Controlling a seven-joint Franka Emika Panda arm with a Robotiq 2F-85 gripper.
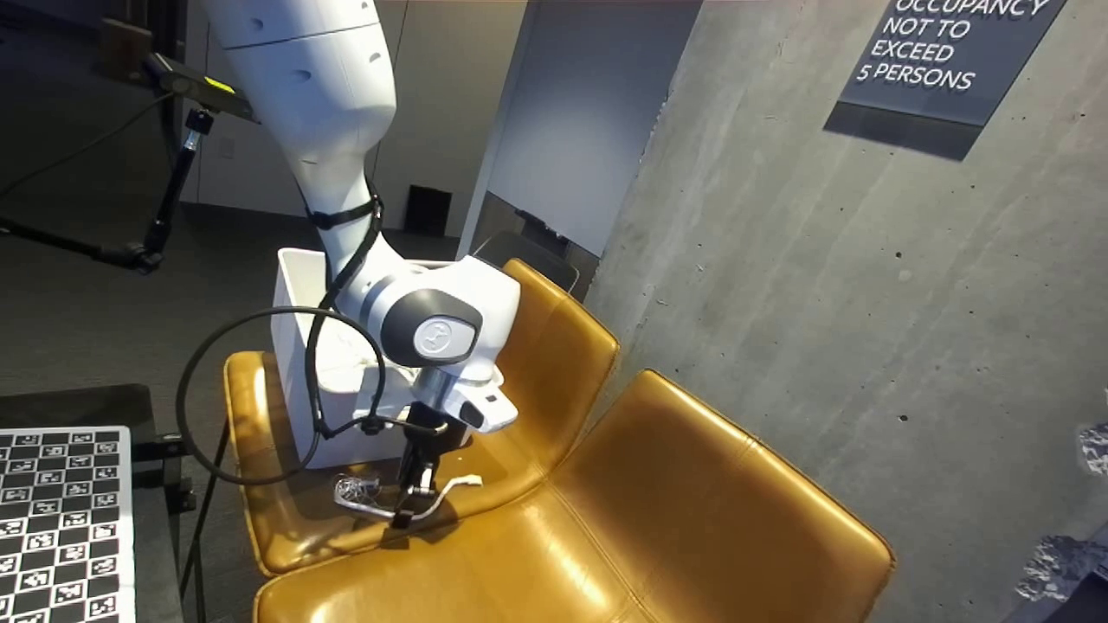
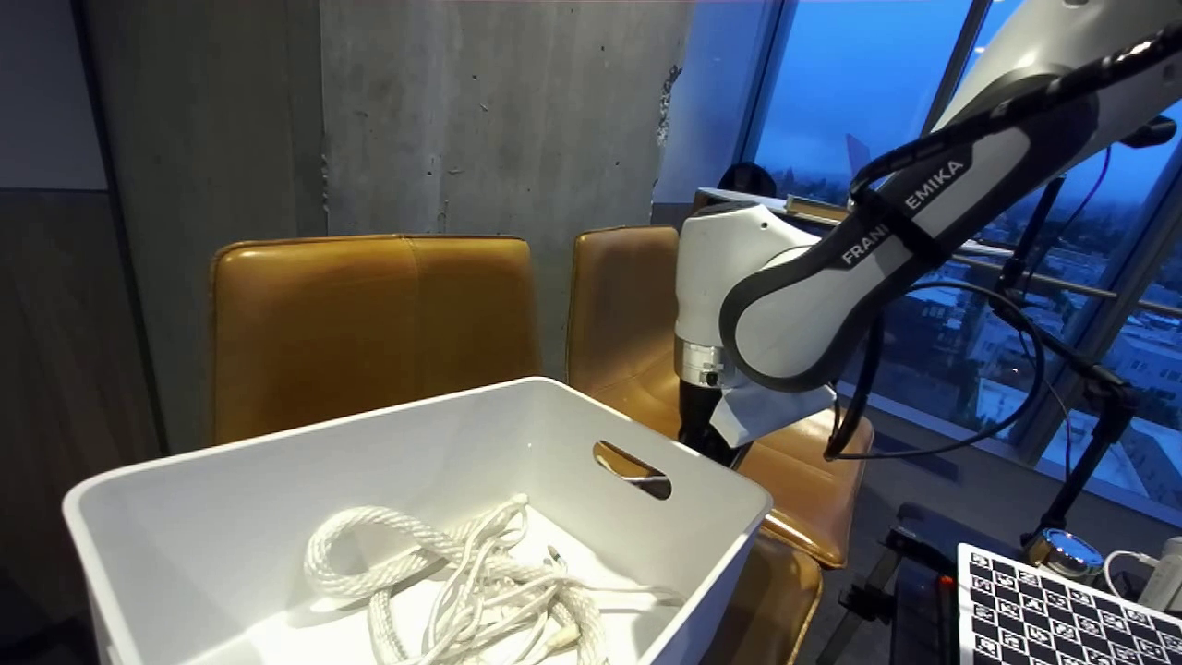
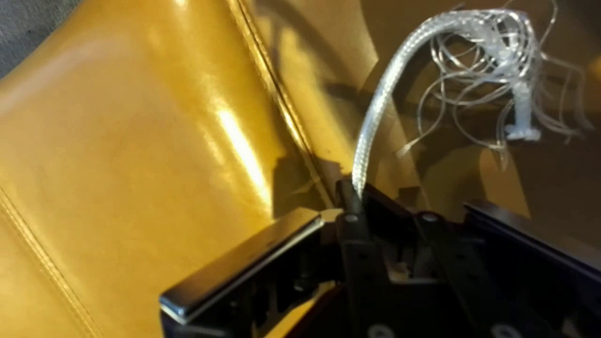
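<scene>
White braided cord [image 3: 380,102]; tan chairs [image 1: 710,484]; black-and-white checkered board [image 1: 65,519].

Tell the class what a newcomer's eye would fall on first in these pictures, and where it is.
The big white robot arm likely comes first, angled down over tan chairs with its jaws shut on a pale braided cord. Next, in an exterior view, a white bin in the foreground holds looped white rope. High on the concrete wall, a grey sign caps occupancy at 5 persons.
</scene>
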